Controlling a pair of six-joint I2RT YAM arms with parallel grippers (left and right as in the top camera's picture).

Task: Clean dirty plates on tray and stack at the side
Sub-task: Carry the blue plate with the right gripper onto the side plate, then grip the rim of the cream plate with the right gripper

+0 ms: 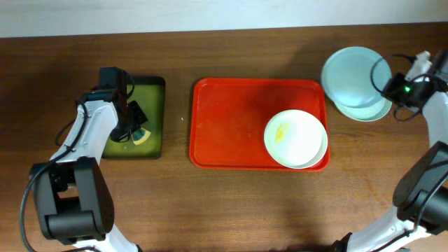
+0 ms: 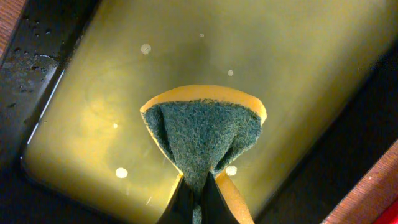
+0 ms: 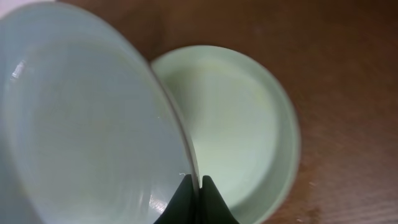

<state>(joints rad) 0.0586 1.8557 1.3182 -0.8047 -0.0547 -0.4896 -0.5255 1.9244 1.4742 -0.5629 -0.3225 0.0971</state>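
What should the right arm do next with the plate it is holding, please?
Probably lower the held mint-green plate flat onto the second mint-green plate and release: the right gripper pinches its rim, tilted, over that one.

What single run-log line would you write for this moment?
left claw: shut on sponge | right claw: shut on mint plate | white plate: smeared, on tray

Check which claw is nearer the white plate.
Right. The right claw holds a mint plate beside the red tray, near the white plate; the left claw grips a sponge over the dark tray, farther away.
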